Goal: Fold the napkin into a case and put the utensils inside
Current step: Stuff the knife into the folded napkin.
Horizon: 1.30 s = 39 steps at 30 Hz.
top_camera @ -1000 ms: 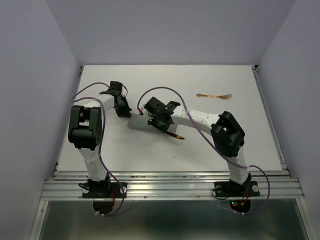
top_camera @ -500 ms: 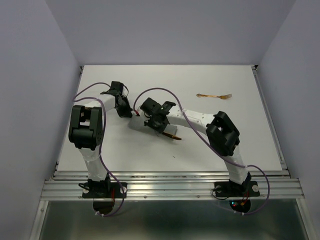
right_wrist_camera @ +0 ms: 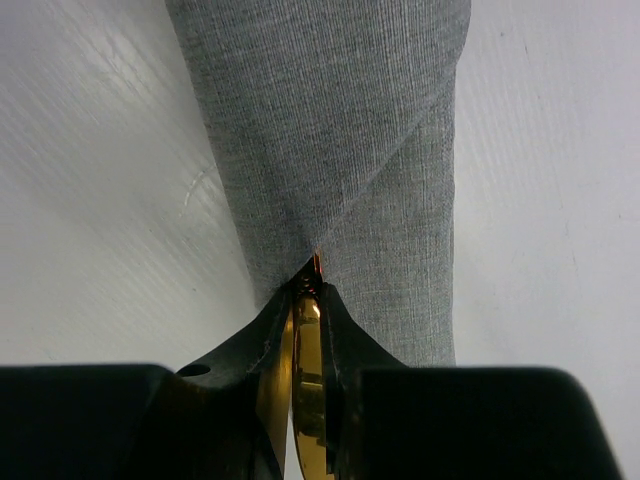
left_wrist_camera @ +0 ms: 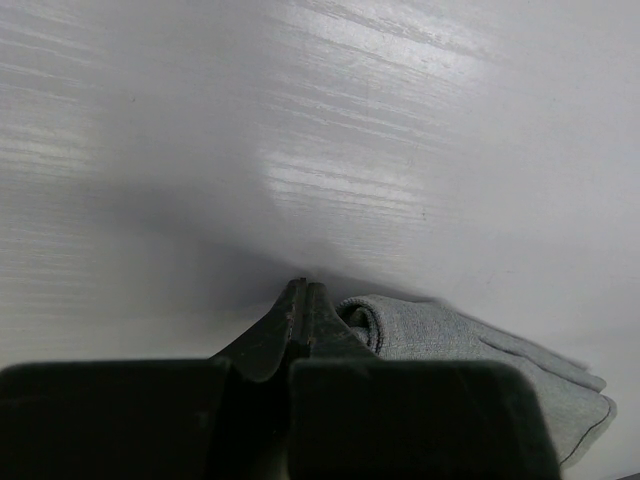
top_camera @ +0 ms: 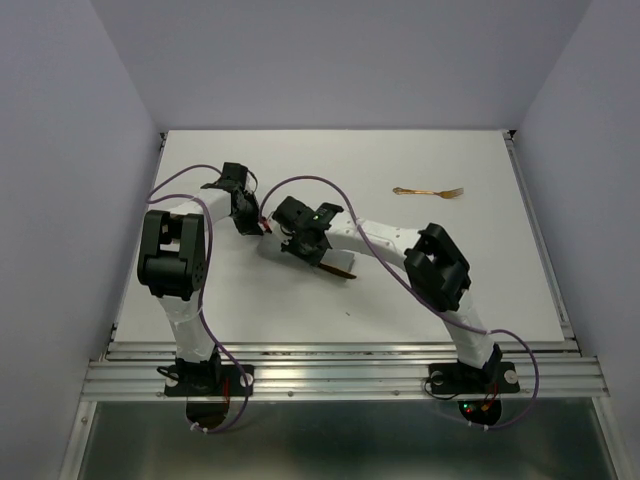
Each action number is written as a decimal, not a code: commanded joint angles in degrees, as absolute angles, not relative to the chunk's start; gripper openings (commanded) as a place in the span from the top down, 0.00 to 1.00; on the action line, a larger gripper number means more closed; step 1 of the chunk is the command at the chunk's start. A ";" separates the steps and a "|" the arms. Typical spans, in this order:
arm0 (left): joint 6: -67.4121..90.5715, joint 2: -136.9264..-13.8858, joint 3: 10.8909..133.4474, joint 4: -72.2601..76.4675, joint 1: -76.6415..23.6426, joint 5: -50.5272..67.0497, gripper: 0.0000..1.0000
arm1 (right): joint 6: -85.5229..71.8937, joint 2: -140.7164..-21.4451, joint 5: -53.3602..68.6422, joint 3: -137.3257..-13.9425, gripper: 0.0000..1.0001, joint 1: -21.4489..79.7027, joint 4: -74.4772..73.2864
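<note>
The grey napkin, folded into a narrow case [top_camera: 270, 248], lies left of the table's middle. In the right wrist view its diagonal flaps [right_wrist_camera: 330, 130] meet just ahead of my fingertips. My right gripper [top_camera: 292, 243] [right_wrist_camera: 308, 290] is shut on a golden utensil [right_wrist_camera: 308, 400]. The utensil's tip is at the fold's opening and its handle [top_camera: 343, 268] trails to the lower right. My left gripper [top_camera: 252, 222] [left_wrist_camera: 303, 292] is shut and rests on the table beside the case's rolled end [left_wrist_camera: 450, 335]; no cloth shows between its jaws. The golden fork [top_camera: 428, 191] lies alone at the back right.
The white table [top_camera: 450, 290] is walled at the back and both sides, with a metal rail [top_camera: 340, 365] along the near edge. Both forearms meet close together over the case.
My right gripper has moved left toward the case with the golden utensil, and its arm has stretched further. The left gripper and the fork have not moved.
</note>
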State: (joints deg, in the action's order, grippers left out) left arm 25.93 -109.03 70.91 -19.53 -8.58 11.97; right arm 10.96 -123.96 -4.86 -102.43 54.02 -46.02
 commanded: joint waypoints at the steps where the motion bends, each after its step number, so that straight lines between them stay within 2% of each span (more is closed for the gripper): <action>1: 25.22 -108.99 70.49 -19.60 -9.05 12.39 1.00 | 12.04 -125.85 -3.52 -107.13 0.99 55.72 -45.52; 9: 25.14 -108.90 70.31 -19.42 -9.14 12.57 1.00 | 13.71 -127.44 -3.08 -108.19 0.99 56.86 -44.74; 16: 25.22 -108.81 70.14 -19.34 -9.32 12.57 1.00 | 14.06 -128.58 -3.86 -109.86 0.92 56.87 -45.08; 18: 25.22 -108.81 70.05 -19.42 -9.32 12.48 1.00 | 13.80 -128.58 -4.39 -109.95 0.83 56.87 -45.35; 20: 25.14 -108.81 70.05 -19.42 -9.32 12.48 1.00 | 13.62 -127.89 -4.74 -109.51 0.80 56.87 -45.26; 27: 25.05 -108.90 70.23 -19.51 -9.32 12.57 1.00 | 11.78 -123.84 -5.89 -105.03 0.78 56.87 -42.54; 33: 24.96 -108.63 70.05 -19.51 -9.32 12.57 1.00 | 10.81 -121.65 -5.98 -102.48 0.66 56.87 -41.23; 39: 24.87 -108.54 70.14 -19.51 -9.32 12.48 1.00 | 9.93 -119.01 -5.19 -100.29 0.66 56.87 -39.38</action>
